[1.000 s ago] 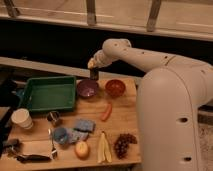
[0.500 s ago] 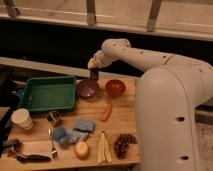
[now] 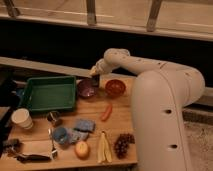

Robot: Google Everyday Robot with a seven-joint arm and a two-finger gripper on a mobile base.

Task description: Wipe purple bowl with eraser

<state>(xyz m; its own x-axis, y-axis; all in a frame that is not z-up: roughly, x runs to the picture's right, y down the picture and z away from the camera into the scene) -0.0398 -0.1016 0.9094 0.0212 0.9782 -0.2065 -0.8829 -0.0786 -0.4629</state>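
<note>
On a wooden table [image 3: 95, 131] before a dark wall, the purple bowl [image 3: 86, 90] is flanked by a green tray [image 3: 47, 93] and a red bowl [image 3: 115, 87]. The eraser [image 3: 94, 81] should be lowered inside and swept lightly round. The gripper [image 3: 95, 77], over the purple bowl's far rim, is pressed together, seemingly on the eraser.

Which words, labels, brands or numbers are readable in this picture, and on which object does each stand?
None can be read: the white cup, green tray, orange-red bowl and robot arm show no text. The gripper is at the far rim of the purple bowl.
</note>
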